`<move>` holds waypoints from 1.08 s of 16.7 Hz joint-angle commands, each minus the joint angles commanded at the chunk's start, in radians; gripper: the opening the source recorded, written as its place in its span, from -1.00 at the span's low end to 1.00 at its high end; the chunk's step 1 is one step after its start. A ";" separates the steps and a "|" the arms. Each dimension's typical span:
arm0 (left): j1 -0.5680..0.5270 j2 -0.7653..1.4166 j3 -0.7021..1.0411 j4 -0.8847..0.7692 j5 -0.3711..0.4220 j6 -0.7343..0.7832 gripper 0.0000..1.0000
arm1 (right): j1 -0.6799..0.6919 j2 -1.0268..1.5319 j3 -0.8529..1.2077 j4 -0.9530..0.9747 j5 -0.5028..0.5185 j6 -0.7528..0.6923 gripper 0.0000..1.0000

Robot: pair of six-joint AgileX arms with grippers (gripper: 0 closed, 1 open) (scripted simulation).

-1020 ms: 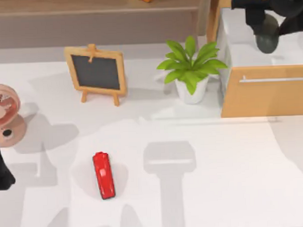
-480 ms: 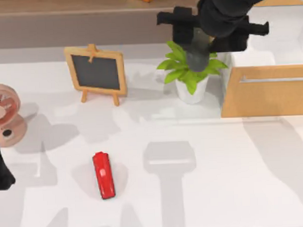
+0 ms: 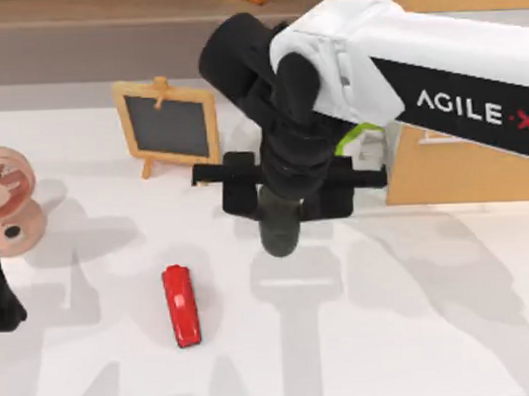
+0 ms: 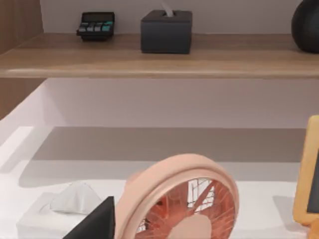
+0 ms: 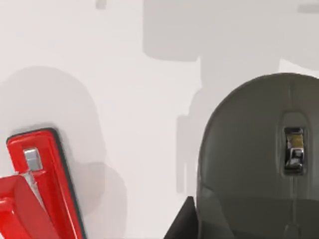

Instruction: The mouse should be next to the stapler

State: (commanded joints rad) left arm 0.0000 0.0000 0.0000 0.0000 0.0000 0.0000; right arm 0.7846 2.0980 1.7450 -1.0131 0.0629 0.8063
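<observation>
The red stapler (image 3: 181,305) lies on the white table, left of centre, and its end also shows in the right wrist view (image 5: 37,189). The dark grey mouse (image 3: 279,228) hangs above the table to the right of the stapler, apart from it. My right gripper (image 3: 286,199) is shut on the mouse, whose rounded body and scroll wheel show close up in the right wrist view (image 5: 259,159). My left arm (image 3: 0,298) is parked at the table's left edge.
A small chalkboard easel (image 3: 168,127) stands at the back left and a pink fan (image 3: 5,198) at the far left. A wooden cabinet (image 3: 459,169) sits at the right, with a plant (image 3: 360,136) partly hidden behind my right arm. A shelf (image 4: 159,59) runs along the back.
My right arm has swung with the mouse from the back right, past the plant, to the middle of the table near the stapler. The stapler and my left arm have not moved.
</observation>
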 joint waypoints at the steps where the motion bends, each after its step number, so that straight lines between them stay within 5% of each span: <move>1: 0.000 0.000 0.000 0.000 0.000 0.000 1.00 | 0.023 0.013 -0.022 0.004 0.003 0.022 -1.00; 18: 0.000 0.000 0.000 0.000 0.000 0.000 1.00 | 0.057 0.042 -0.085 0.061 0.048 0.124 -1.00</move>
State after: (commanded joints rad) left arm 0.0000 0.0000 0.0000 0.0000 0.0000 0.0000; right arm 0.8415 2.1402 1.6600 -0.9516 0.1105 0.9306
